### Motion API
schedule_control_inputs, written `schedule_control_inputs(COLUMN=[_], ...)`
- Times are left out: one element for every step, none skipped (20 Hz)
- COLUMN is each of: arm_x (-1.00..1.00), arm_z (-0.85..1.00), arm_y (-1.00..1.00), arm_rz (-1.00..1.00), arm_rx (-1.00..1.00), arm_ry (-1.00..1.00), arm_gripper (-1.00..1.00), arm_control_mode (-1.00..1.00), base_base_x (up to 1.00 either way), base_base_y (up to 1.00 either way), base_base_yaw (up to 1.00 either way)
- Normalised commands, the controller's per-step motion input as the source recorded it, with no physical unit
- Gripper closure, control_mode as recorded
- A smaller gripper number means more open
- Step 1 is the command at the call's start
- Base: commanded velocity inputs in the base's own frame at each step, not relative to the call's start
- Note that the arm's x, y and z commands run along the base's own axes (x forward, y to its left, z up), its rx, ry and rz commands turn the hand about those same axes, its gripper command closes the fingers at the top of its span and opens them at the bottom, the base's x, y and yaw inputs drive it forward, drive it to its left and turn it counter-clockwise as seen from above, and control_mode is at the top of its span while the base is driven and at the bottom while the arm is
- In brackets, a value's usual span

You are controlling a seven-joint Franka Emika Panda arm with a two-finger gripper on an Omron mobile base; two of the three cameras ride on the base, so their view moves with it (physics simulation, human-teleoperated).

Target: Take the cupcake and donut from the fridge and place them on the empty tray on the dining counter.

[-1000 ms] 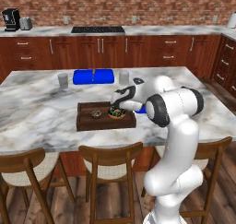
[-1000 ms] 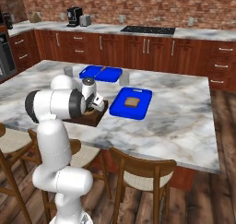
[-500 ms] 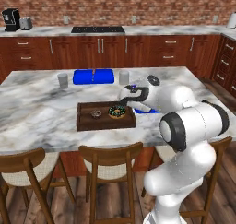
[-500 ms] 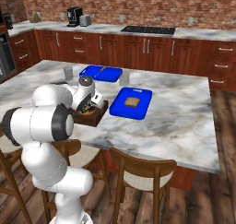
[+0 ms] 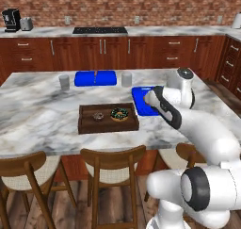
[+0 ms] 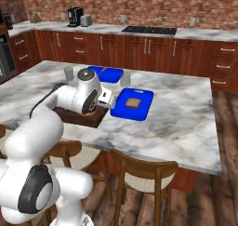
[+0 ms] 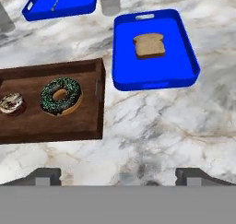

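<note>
Donut: a small ring of tan dough under dark glaze flecked with green-teal sprinkles; it lies flat inside the tray, toward its right half as the hand view shows it.
Cupcake: a tiny round brownish cake with a paler top, smaller than the donut, lying just beside it in the tray, apart from it.
Tray: dark brown wood, rectangular, low raised rim; it rests on the marble surface of the dining island.
Gripper: the jaws stand wide apart with nothing between them, over bare marble beside the tray's corner, clear of both pastries.
Blue tray: bright blue, just beside the wooden tray, carrying a slice of bread.
Stools: wooden, tucked along the near edge of the island.
</note>
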Motion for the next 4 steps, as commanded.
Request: schedule_control_inputs(arm_x=[-1.0,-1.0,-1.0,-1.0], arm_z=[0.85,0.56,0.47,0.37], arm_y=[-0.41,-0.11,0.0,0.0], arm_rz=[0.04,0.0,0.0,0.0], arm_rx=[0.0,0.0,0.0,0.04], arm_ry=[0.07,0.0,-0.07,-0.17], arm_gripper=[-1.0,-1.0,-1.0,-1.0], arm_control_mode=[-1.0,-1.0,-1.0,-1.0], base_base_x=[0.0,0.0,0.0,0.0], base_base_y=[0.0,0.0,0.0,0.0], base_base_yaw=[0.0,0.0,0.0,0.0])
